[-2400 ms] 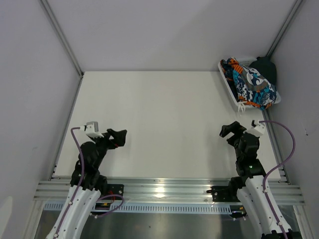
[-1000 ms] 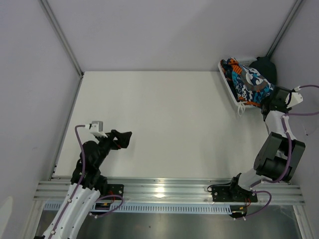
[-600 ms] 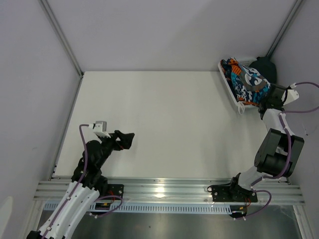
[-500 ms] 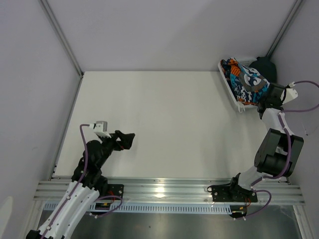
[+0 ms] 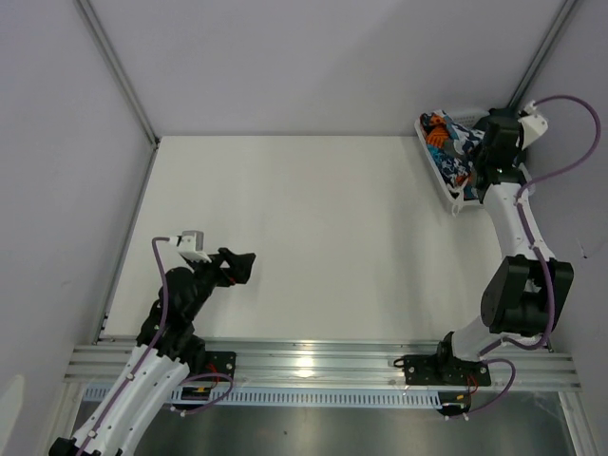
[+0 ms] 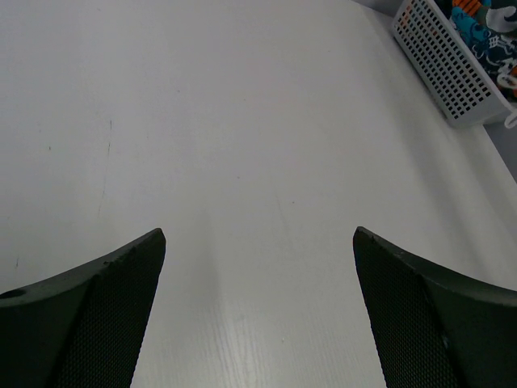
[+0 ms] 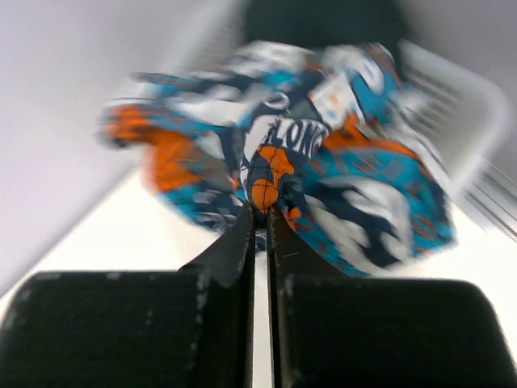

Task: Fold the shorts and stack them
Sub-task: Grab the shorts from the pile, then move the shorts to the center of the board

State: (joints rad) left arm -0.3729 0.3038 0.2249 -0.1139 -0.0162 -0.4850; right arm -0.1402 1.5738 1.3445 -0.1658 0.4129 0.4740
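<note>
We count two pairs of shorts, one basket and two arms. The printed shorts (image 7: pixel 347 186), orange, teal, white and navy, are bunched in the white mesh basket (image 5: pixel 440 171) at the far right corner of the counter (image 5: pixel 313 218). The dark shorts (image 7: pixel 323 20) show only as a blurred dark mass behind them in the right wrist view. We cannot tell how they lie.

On a white patch of the print we read "LONG". The picture is blurred, and any letters around it are beyond us.

The right end effector (image 7: pixel 260 212) is over the basket, its fingers drawn almost together on a fold of the printed shorts. The left end effector (image 5: pixel 237 265) is spread wide above bare counter near the left front, well apart from the basket and holding nothing.
</note>
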